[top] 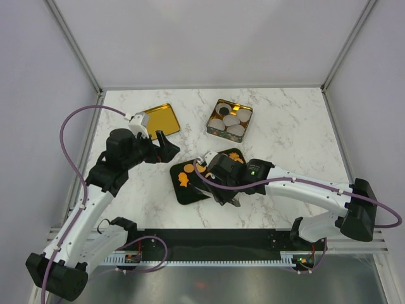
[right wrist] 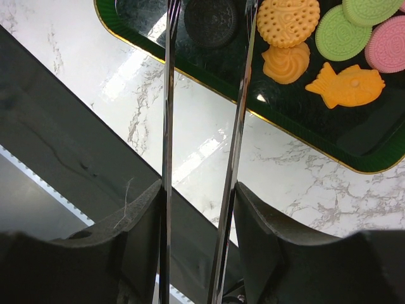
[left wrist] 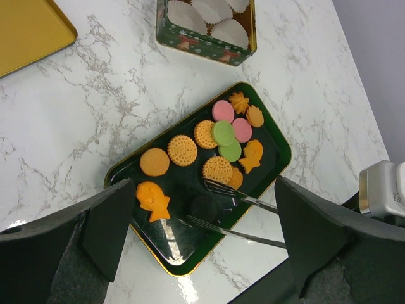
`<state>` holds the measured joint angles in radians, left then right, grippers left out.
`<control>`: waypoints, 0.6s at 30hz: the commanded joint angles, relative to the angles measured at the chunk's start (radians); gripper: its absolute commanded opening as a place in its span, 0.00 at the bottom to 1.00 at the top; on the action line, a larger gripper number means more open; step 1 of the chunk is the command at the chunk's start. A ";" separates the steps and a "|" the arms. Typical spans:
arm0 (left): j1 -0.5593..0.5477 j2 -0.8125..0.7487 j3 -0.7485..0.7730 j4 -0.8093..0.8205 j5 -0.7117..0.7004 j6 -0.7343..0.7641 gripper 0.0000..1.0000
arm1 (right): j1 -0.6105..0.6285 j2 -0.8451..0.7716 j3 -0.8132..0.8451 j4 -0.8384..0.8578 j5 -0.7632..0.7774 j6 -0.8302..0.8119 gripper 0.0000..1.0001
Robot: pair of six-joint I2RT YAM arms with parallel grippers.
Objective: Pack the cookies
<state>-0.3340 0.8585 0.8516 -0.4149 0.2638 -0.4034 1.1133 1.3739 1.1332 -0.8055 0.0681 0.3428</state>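
On the green tray (left wrist: pixel 280 151) the cookies (left wrist: pixel 218 136) lie loose. My right gripper (right wrist: pixel 199 190) pinches metal tongs (right wrist: pixel 168 126), whose tips flank the dark cookie (right wrist: pixel 211 22). My left gripper (left wrist: pixel 202 193) hangs above, jaws spread wide.

Orange, pink, green and one dark cookies (left wrist: pixel 223 133) lie flat, some overlapping, on a dark green tray (left wrist: pixel 273 151).

Bright overhead light, glare on table (right wrist: pixel 196 155) (foreground soft)
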 commanded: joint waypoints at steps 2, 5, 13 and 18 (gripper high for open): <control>-0.005 0.002 0.035 0.016 0.003 0.011 0.99 | 0.016 0.005 0.037 -0.014 0.018 -0.008 0.54; -0.003 0.002 0.037 0.015 0.005 0.011 0.98 | 0.017 0.008 0.034 -0.018 0.019 -0.008 0.54; -0.003 0.001 0.037 0.016 0.006 0.011 0.99 | 0.029 0.020 0.030 -0.020 0.018 -0.007 0.54; -0.004 -0.001 0.037 0.018 0.006 0.011 0.98 | 0.033 0.030 0.031 -0.021 0.025 -0.004 0.53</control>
<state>-0.3340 0.8616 0.8516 -0.4175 0.2638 -0.4034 1.1389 1.3975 1.1332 -0.8288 0.0685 0.3431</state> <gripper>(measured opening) 0.988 0.537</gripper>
